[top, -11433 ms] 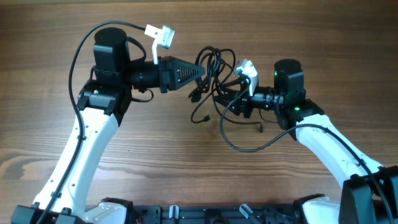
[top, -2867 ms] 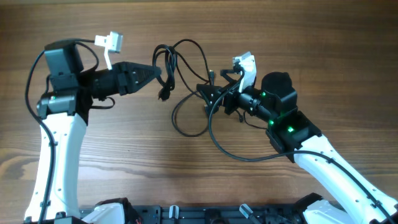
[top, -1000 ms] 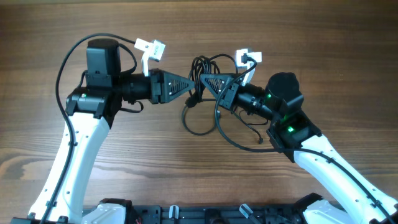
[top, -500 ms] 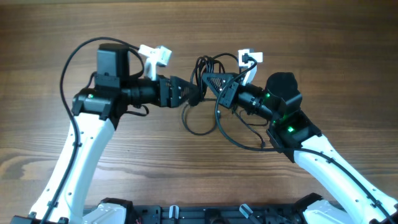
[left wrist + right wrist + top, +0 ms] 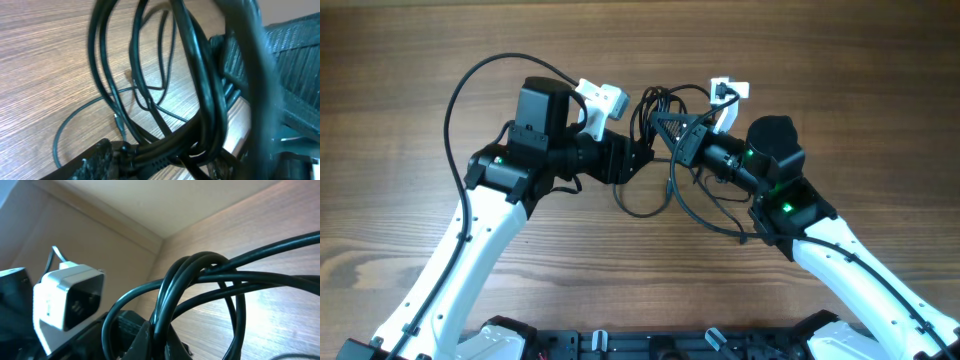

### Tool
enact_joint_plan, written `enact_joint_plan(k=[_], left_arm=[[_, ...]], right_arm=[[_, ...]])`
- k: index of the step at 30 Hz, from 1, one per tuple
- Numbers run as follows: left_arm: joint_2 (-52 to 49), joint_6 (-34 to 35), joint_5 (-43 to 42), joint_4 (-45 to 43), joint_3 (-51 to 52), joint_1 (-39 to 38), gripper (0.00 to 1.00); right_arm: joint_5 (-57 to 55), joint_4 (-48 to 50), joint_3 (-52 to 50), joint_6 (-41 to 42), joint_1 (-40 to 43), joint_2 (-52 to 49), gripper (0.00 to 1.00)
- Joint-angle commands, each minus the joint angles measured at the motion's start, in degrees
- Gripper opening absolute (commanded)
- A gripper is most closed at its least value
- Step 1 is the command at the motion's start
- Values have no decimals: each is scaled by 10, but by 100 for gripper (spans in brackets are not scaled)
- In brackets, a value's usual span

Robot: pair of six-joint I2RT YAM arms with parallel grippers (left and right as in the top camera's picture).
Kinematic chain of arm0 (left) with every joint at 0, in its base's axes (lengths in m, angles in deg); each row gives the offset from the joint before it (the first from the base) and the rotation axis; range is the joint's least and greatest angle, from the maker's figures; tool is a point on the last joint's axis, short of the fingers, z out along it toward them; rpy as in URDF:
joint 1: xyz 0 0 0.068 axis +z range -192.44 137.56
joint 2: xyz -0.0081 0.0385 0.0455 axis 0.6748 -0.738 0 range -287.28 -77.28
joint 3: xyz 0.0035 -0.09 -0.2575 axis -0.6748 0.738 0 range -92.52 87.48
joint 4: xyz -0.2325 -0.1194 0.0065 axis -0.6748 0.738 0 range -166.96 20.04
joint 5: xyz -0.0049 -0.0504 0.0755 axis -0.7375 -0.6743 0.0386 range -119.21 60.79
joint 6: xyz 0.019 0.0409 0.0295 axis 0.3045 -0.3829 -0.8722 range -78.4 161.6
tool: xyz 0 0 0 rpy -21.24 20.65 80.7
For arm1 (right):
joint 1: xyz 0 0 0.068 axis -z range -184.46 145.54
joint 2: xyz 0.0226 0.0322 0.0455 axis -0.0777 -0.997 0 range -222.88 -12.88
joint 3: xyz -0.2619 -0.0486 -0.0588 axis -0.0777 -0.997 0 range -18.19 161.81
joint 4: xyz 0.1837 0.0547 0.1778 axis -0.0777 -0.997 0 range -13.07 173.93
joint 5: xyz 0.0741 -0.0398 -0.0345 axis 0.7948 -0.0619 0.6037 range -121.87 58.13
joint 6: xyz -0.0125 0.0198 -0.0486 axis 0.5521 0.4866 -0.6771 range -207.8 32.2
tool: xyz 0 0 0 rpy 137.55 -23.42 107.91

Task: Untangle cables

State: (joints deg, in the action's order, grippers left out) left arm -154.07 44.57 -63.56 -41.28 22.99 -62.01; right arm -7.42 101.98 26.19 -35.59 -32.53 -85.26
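Right against the left end effector [image 5: 638, 157] the cables [image 5: 200, 115] smear into a dark blur in its wrist view and cover its fingertips. The right end effector [image 5: 663, 126] has its fingers cut off by its wrist view's lower edge. I cannot make out either grip.

Both arms are same build, pretty standard look:
- left arm [image 5: 460, 260]: long white shell links, chunky black motor blocks at joints, tiny green LED [image 5: 502, 157] on elbow housing
- black cable [image 5: 505, 56] arcs off its back
- right arm [image 5: 850, 250]: same white shells, black joints, two green LEDs
- white boxy wrist camera [image 5: 601, 98] on left arm; in right wrist view, rounded corners and dark recessed window
- matching wrist camera [image 5: 728, 91] on right arm
- left gripper [image 5: 638, 158] and right gripper [image 5: 658, 122]: all black, ribbed wedge fingers
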Motion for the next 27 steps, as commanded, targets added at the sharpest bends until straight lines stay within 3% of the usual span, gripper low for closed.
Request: enact_joint_plan(k=[1, 9, 14, 27], left_arm=[[10, -10, 44, -5, -2, -1, 58], [10, -8, 47, -18, -2, -1, 47], [10, 25, 127, -18, -2, -1, 43], [10, 50, 169, -18, -2, -1, 43]], right_arm=[[-5, -10, 5, 7, 0, 6, 4], [0, -15, 5, 7, 0, 6, 5], [13, -18, 5, 5, 0, 6, 4], [13, -37, 5, 3, 0, 6, 4]])
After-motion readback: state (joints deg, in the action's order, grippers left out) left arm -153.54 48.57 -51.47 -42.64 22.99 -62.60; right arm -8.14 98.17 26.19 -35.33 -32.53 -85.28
